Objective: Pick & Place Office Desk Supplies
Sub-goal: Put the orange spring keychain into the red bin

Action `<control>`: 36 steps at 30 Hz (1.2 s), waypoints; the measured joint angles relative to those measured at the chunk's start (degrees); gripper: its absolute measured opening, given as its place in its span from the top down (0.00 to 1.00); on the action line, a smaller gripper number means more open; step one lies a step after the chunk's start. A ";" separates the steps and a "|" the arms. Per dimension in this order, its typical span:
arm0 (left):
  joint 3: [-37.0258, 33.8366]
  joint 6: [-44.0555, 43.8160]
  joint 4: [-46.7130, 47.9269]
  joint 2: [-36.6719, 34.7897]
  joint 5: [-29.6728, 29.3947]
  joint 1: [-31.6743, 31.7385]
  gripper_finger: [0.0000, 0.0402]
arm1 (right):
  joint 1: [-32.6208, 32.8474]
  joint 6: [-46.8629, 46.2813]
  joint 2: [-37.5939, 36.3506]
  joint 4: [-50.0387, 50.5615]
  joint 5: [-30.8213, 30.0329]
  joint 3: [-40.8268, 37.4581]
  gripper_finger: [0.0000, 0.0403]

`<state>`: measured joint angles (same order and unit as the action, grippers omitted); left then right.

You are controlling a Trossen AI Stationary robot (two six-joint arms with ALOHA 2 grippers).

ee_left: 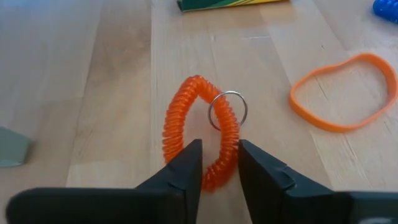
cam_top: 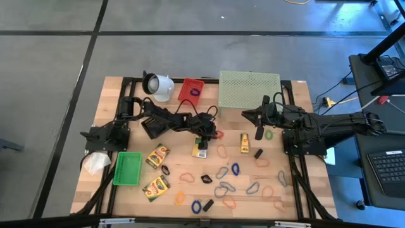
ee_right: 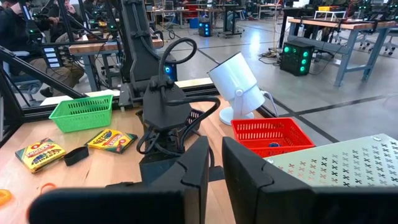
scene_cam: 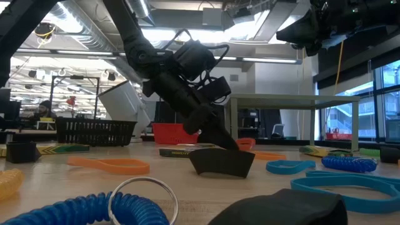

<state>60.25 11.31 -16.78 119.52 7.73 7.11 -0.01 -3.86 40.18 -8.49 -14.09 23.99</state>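
Grey concrete flooring is surrounding the pale wooden tabletop [cam_top: 126, 92], which is carrying a scatter of office desk supplies. The landmark for all positions is the large pale green perforated mesh stand [cam_top: 249, 88], which is sitting at the tabletop's far edge.

The left claw [ee_left: 219, 167] is reaching down onto the tabletop toward the near side of the stand, just beside a yellow-green crayon box [cam_top: 200, 147]. Its two dark fingers [ee_left: 186, 168] are standing narrow, straddling one side of an orange coiled plastic wrist loop [ee_left: 186, 118] that is carrying a small silver metal key ring [ee_left: 227, 111]. The coil is lying flat on the wood; whether the fingers are pressing on it cannot be told. A thin orange rubber-band loop [ee_left: 345, 93] is lying near the coil, apart from it.

The right claw [cam_top: 259, 133] is hovering above the tabletop just in front of the stand. Its fingers [ee_right: 242, 168] are standing narrow, with a slim gap showing and nothing between them.

A small red plastic mesh basket [cam_top: 191, 90] is sitting just beside the stand, and a white cup-shaped object with a black opening [cam_top: 158, 85] is sitting beyond that basket. A green plastic mesh basket [cam_top: 128, 168] is sitting well apart from the stand, near two more crayon boxes [cam_top: 157, 155]. Grey-blue rubber bands [cam_top: 235, 169] and further loops are lying between.
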 joint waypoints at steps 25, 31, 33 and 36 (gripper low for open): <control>-0.48 -3.70 -2.30 -7.49 0.90 -1.17 0.95 | 0.02 -0.11 0.00 1.30 0.00 -0.02 0.88; -0.46 -3.72 -2.47 -13.90 0.76 -3.24 0.95 | 0.02 -1.51 0.00 1.44 0.00 -0.02 0.88; -0.46 -3.72 -2.35 -16.14 0.74 -4.02 0.95 | 0.02 -1.54 0.00 1.44 0.00 -0.02 0.88; -0.46 -3.71 -1.84 -19.56 0.55 -5.26 0.95 | 0.02 -1.56 0.00 1.44 -0.01 -0.02 0.88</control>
<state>59.79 7.60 -18.62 99.97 8.28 1.85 0.01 -5.42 40.18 -7.05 -14.10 23.97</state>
